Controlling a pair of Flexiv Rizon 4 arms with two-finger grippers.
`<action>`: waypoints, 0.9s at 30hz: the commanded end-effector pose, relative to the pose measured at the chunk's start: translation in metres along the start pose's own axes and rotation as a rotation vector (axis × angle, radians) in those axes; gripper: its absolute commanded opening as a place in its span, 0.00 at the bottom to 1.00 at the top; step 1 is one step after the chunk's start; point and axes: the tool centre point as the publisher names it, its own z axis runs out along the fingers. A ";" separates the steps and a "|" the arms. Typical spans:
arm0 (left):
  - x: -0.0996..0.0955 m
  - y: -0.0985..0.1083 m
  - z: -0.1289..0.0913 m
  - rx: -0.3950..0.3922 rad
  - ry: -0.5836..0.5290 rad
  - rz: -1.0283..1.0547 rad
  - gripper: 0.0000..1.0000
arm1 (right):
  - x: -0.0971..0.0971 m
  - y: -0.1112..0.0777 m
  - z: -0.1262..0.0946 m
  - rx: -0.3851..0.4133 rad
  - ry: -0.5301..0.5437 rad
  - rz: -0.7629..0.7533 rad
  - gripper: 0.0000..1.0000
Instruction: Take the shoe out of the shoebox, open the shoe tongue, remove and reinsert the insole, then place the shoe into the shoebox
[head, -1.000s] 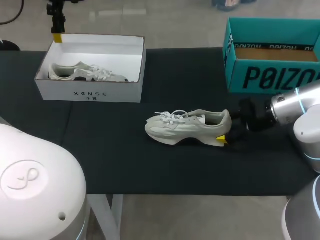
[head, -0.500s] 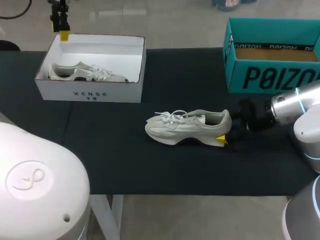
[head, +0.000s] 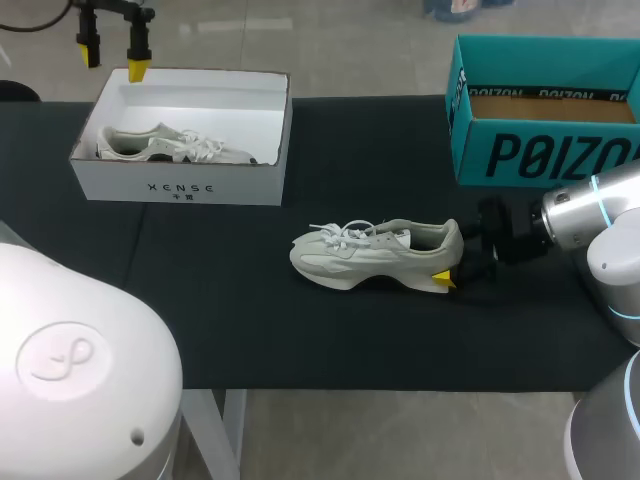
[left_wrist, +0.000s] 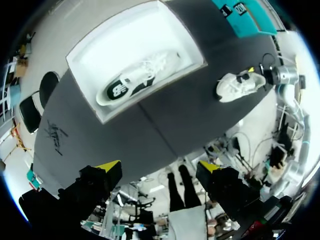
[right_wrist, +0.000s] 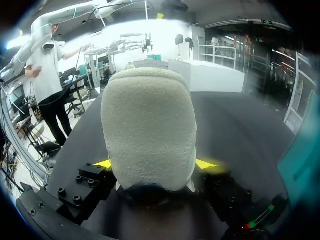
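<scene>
The right claw (right_wrist: 155, 164) was closed on the padded heel of a pale sneaker (head: 375, 255), with one yellow tip against each side. The sneaker stood on its sole on the black bench (head: 250, 330), toe toward the left. It was well apart from the white shoebox (head: 180, 186) at the far left, which held a second sneaker (head: 170, 146). The left claw (head: 112, 58) hung wide open and empty above that box's far corner. Gripped only by its soft heel, the sneaker could twist or slip free when its tongue is pulled.
</scene>
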 end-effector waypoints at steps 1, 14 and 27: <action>0.028 0.030 0.018 0.237 0.087 -0.842 1.00 | -0.001 0.000 0.002 0.001 -0.001 0.000 0.00; 0.117 0.024 0.043 0.299 0.015 -0.978 1.00 | -0.001 0.000 0.002 0.001 -0.001 0.000 0.00; 0.221 -0.031 0.056 0.297 -0.013 -0.780 1.00 | -0.001 0.000 0.002 0.001 -0.001 0.000 0.00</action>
